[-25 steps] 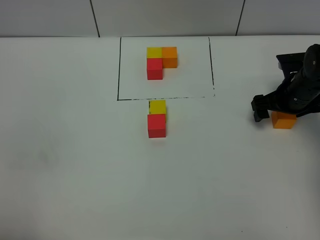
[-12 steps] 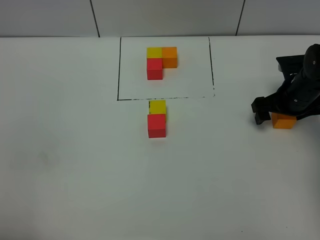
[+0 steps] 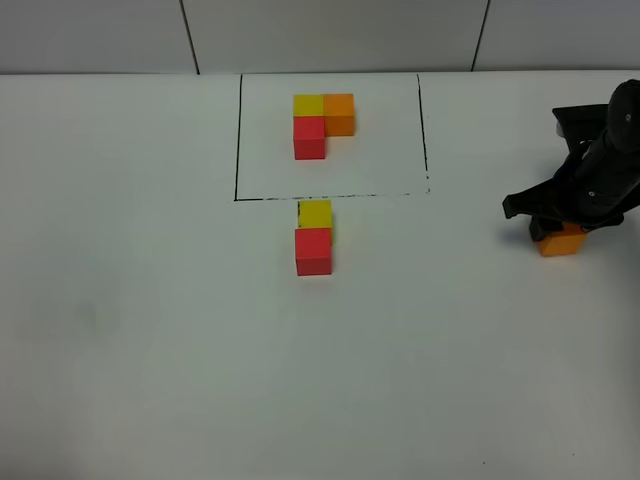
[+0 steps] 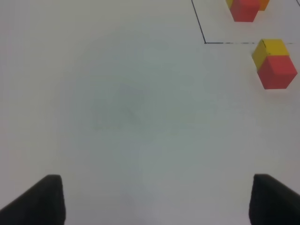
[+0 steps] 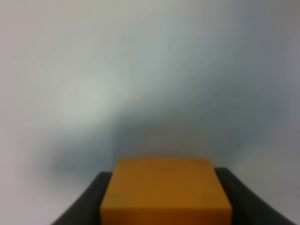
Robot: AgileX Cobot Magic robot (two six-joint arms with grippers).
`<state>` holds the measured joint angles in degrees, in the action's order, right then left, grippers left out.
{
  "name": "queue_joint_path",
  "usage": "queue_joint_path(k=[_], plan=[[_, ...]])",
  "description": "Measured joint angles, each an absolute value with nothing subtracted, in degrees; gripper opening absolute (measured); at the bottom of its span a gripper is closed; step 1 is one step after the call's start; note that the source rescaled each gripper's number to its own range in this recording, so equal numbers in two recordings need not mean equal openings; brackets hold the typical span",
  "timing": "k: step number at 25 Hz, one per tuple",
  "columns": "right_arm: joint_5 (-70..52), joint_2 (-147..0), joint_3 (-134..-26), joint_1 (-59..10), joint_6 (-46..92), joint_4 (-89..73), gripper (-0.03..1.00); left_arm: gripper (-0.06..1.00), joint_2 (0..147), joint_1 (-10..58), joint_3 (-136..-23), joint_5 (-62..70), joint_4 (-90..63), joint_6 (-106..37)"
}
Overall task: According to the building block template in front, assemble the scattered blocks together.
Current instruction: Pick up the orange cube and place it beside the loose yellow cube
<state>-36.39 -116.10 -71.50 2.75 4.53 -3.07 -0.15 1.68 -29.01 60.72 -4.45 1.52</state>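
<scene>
Notes right gripper (image 3: 560, 231) pinching the orange cube (image 5: 166, 192), left gripper (image 4: 159, 199) spread wide above the table (image 4: 131, 108), yellow cube (image 3: 315, 213) touching red cube (image 3: 313, 250) just outside the framed template (image 3: 322, 125).

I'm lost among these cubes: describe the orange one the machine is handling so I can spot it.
Find the black-lined rectangle at the table's far side, then look far right: the right gripper is shut on the orange cube. It stands alone; the other orange one is joined to yellow and red inside the rectangle.
</scene>
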Motion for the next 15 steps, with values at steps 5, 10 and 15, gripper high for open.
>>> queue_joint_path(k=[5, 10, 15], plan=[[-41.4, -116.1, -77.8, 2.3, 9.1, -3.1, 0.01, 0.73, -0.2, 1.7, -29.0, 60.7, -4.5, 1.5], [-47.1, -116.1, -81.5, -2.0, 29.8, -3.6, 0.01, 0.73, -0.2, 1.7, -29.0, 60.7, -4.5, 1.5], [-48.3, -116.1, -81.7, -9.0, 50.9, -3.9, 0.01, 0.73, -0.2, 1.7, -29.0, 60.7, -4.5, 1.5]])
